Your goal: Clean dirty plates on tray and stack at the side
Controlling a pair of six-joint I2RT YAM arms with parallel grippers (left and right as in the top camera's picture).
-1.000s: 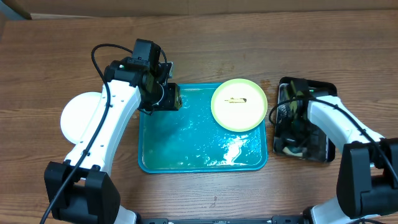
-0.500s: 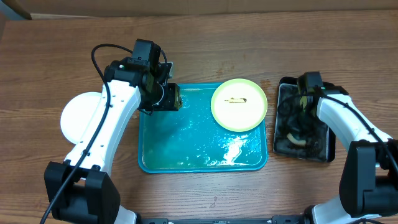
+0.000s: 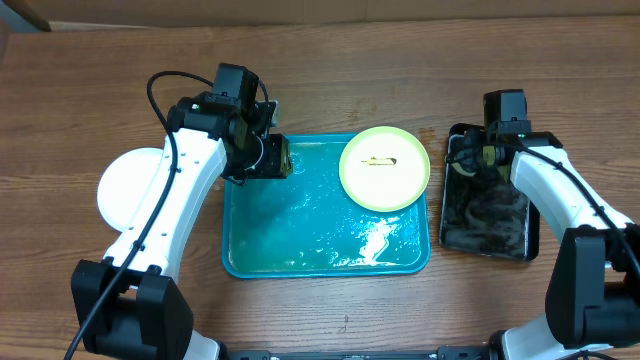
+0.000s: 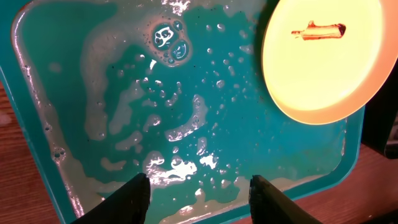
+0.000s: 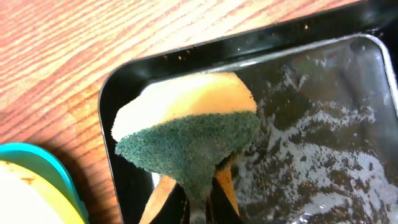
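A pale yellow-green plate (image 3: 385, 168) with a brown smear at its centre lies in the back right corner of the wet teal tray (image 3: 300, 240). It also shows in the left wrist view (image 4: 323, 56), on the tray (image 4: 93, 93). A white plate (image 3: 125, 185) lies on the table left of the tray, partly under my left arm. My left gripper (image 3: 272, 158) is open and empty over the tray's back left corner (image 4: 199, 199). My right gripper (image 3: 478, 158) is shut on a yellow and green sponge (image 5: 193, 134), held above the black tub.
The black tub (image 3: 490, 215) stands right of the tray and holds dirty, foamy water (image 5: 323, 124). The tray's rim (image 5: 56, 168) lies close to the tub's left wall. Bare wooden table surrounds both.
My right gripper has moved from the tub's middle to its far end, carrying the sponge up out of the water. The left arm and the plate have not moved.
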